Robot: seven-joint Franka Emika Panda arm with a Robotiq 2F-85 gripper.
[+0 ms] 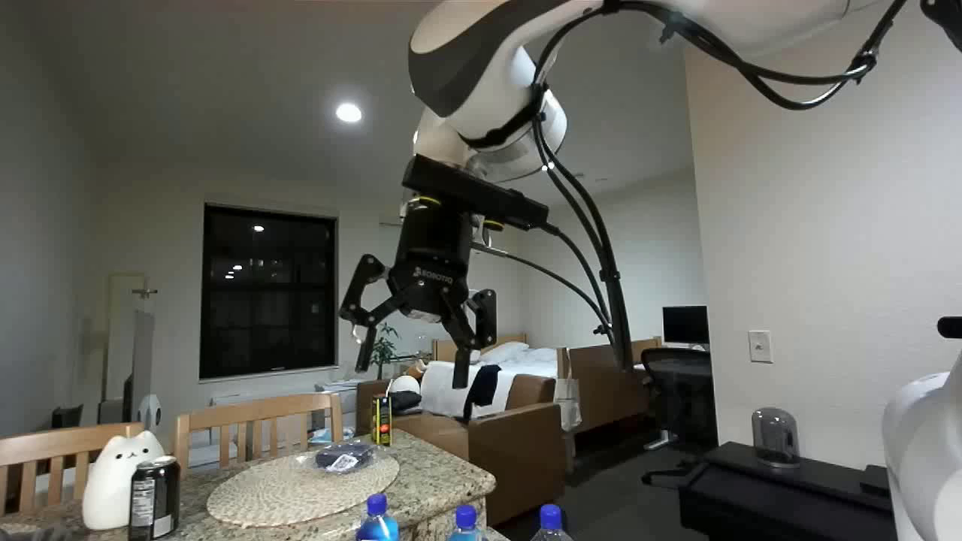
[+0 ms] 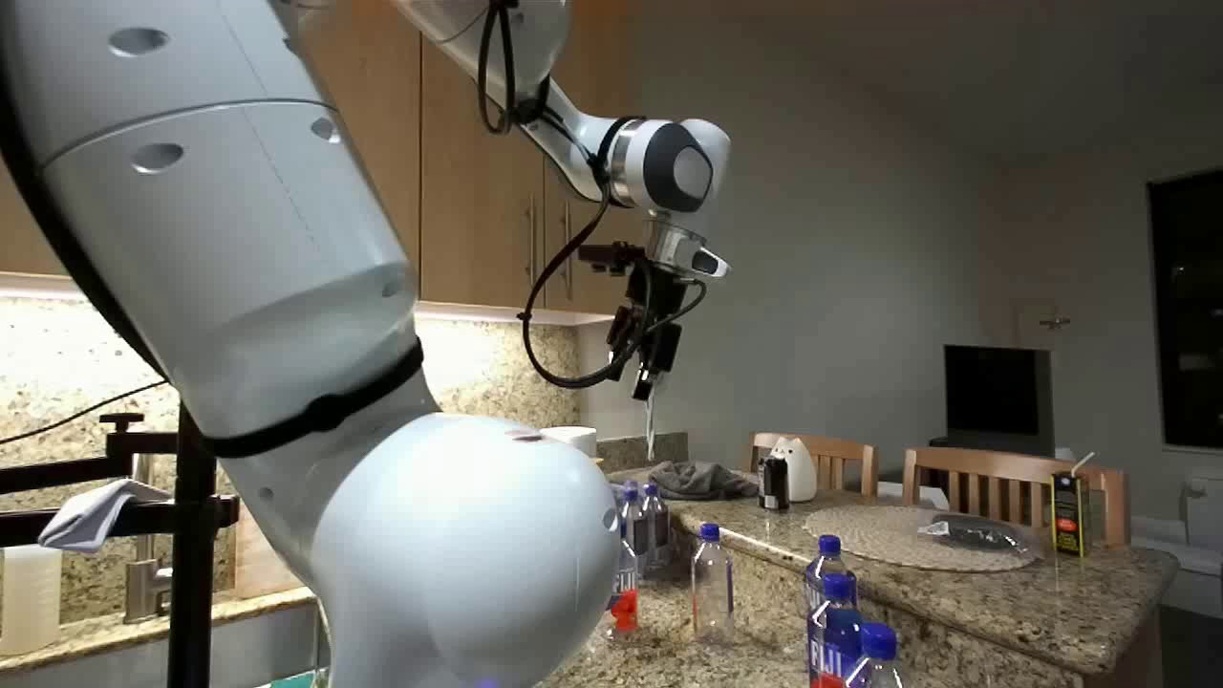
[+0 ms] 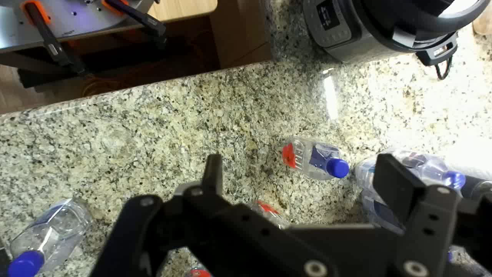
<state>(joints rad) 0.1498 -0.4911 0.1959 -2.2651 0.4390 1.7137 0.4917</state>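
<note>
Three blue-capped bottles show only their upper parts along the bottom edge in an exterior view. Above them the claw hangs pointing down, its two fingers spread wide apart. The granite worktop carries a round woven mat with a dark packaged item on it. Left of the mat, a black can and a white cat-shaped figure stand close together; near its far edge stands a black-and-yellow carton. Wooden chairs, a brown sofa and a dark window lie farther back.

In an exterior view where the arm's white links fill the left, a clear bottle stands upright on a lower worktop, with other bottles behind it and three more in a row to its right. The claw, seen nearly edge-on, hangs well above. A grey cloth lies crumpled near the can.

In the wrist view, a bottle with a red patch appears in the gap between the fingers, below and apart from them. Further bottles are partly hidden behind the finger on this view's right. A pressure cooker sits at the upper right; a metal plate with clamps shows at the upper left.
</note>
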